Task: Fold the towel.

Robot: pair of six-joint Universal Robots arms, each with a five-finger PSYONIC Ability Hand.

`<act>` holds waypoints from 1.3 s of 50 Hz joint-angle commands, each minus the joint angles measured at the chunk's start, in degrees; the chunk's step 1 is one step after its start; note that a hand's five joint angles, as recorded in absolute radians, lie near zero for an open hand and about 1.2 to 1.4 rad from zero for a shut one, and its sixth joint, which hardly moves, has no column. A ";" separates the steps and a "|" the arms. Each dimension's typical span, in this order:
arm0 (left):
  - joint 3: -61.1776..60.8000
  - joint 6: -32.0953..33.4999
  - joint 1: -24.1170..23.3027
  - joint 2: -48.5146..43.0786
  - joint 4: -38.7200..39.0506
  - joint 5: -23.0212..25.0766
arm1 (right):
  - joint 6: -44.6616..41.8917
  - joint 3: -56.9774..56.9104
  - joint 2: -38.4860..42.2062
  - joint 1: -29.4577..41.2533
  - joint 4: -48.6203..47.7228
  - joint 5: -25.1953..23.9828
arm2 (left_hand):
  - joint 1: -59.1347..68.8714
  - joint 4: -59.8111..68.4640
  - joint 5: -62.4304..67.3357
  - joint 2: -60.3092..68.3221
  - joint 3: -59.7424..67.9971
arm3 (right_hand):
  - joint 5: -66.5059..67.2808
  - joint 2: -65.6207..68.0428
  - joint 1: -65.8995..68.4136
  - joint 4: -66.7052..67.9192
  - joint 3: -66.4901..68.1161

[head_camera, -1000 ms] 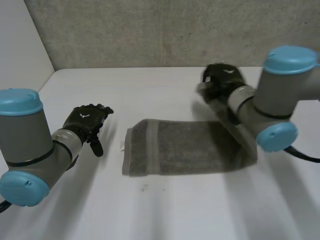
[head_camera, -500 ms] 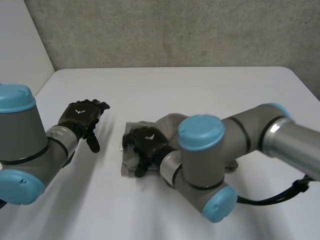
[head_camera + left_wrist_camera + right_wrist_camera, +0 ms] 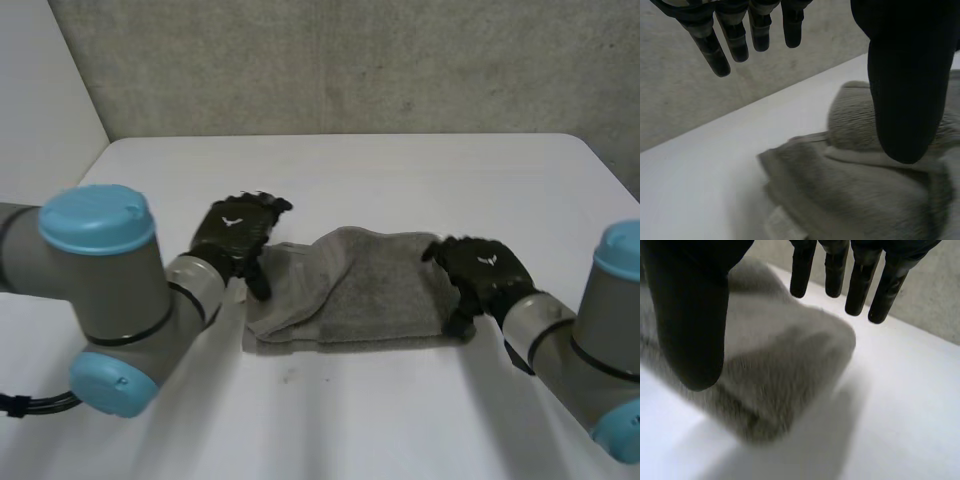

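A soft grey towel [image 3: 350, 290] lies in the middle of the flat white surface [image 3: 400, 180], between the two black hands. It looks folded over at least once, but the fold is lumpy and the top layer puffs up. The left hand [image 3: 232, 238] is at the towel's left end, and the right hand [image 3: 482, 272] is at its right end. The left hand is spread wide and holds nothing: in its wrist view its fingers [image 3: 715, 52] point out straight, and its thumb [image 3: 902, 100] hangs over the towel's bunched end. I cannot tell if the thumb touches the cloth. The right hand is spread wide too and holds nothing, with straight fingers [image 3: 860, 287] reaching out above the towel's rounded end and the thumb [image 3: 690, 335] over the cloth. I think the job is partly done, and the step now is to get hold of the ends, either for the next fold or to make this one neat. To do it well, each hand should come down softly on its own end and pinch all the layers together, not just the top one, or the fold may slide open. Then the edges should be lined up and the lump pressed flat. The towel lies right on the surface, not in any box or basket
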 commanded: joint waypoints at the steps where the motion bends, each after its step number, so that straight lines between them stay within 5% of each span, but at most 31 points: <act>1: 3.42 -3.02 -4.25 -2.36 -0.30 0.13 | -3.40 4.22 0.55 -1.45 -2.51 -2.57 | 1.93 2.33 1.17 2.15 2.27 | 5.91 6.64 2.76 6.44 6.17; 8: 6.06 -3.46 -6.81 -2.89 -0.12 -0.05 | -2.87 5.01 1.08 -0.84 -4.45 -3.63 | 2.10 2.50 1.34 2.32 2.44 | 6.08 6.81 2.93 6.61 6.34; 28: 16.60 -2.76 -6.55 -17.99 -0.30 -1.62 | -3.66 5.80 3.45 -0.57 -10.16 -2.75 | 2.27 2.66 1.51 2.49 2.61 | 37.49 38.22 34.34 38.02 37.75; 40: 19.95 5.85 -1.71 -21.17 -0.21 -13.76 | -5.50 5.19 3.54 -0.57 -10.25 2.51 | 2.10 2.50 1.34 2.32 2.44 | 62.71 63.44 59.56 63.24 62.97; 59: 5.53 6.38 -3.29 -8.60 -0.30 -14.46 | -16.67 0.00 3.10 -0.05 -9.28 7.71 | 0.58 0.98 -0.17 0.81 0.93 | 62.71 63.44 59.56 63.24 62.97; 65: 1.49 6.38 -2.85 -2.10 0.06 -14.55 | -21.24 -8.52 2.83 10.68 -9.02 7.97 | -0.09 0.31 -0.85 0.14 0.25 | 62.71 63.44 59.56 63.24 62.97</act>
